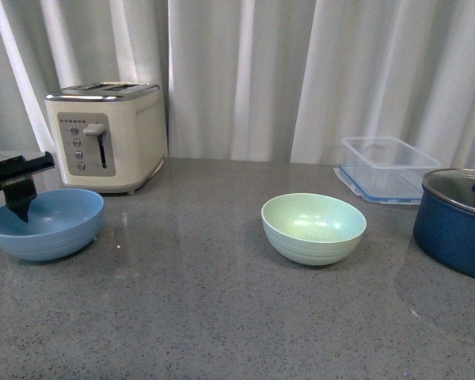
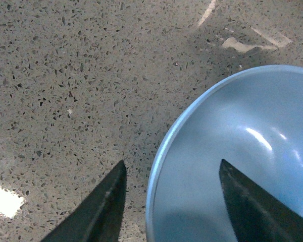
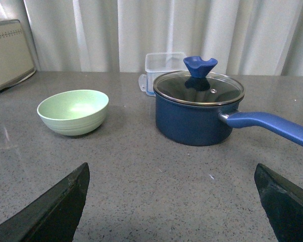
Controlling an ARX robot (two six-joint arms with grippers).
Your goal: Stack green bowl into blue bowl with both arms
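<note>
- The grey speckled stone countertop (image 1: 206, 317) carries everything. The pale mint-green round bowl (image 1: 313, 227) stands upright and empty near its middle and serves as the landmark here.
- The cream two-slot toaster (image 1: 111, 138) stands behind and well to the left of the green bowl.
- The dark navy pot with a glass lid (image 1: 455, 229) sits near the green bowl's right side, apart from it.
- The clear plastic rectangular container (image 1: 388, 168) lies behind and to the right of the green bowl.
- The light sky-blue round bowl (image 1: 51, 229) rests upright, well to the left of the green bowl.
- The left gripper (image 2: 172, 166) has its jaws spread astride the blue bowl's rim, one finger inside and one outside, pinching nothing.
- The right gripper (image 3: 171, 169) hangs with jaws spread wide and empty, well apart from the green bowl, which lies ahead of it.
- The step in hand appears to be securing the blue bowl. The green bowl is untouched.
- Next, the left jaws likely need to press onto the rim. The right arm must then reach the green bowl, take its rim without bumping the pot, and lower it level into the blue bowl.
</note>
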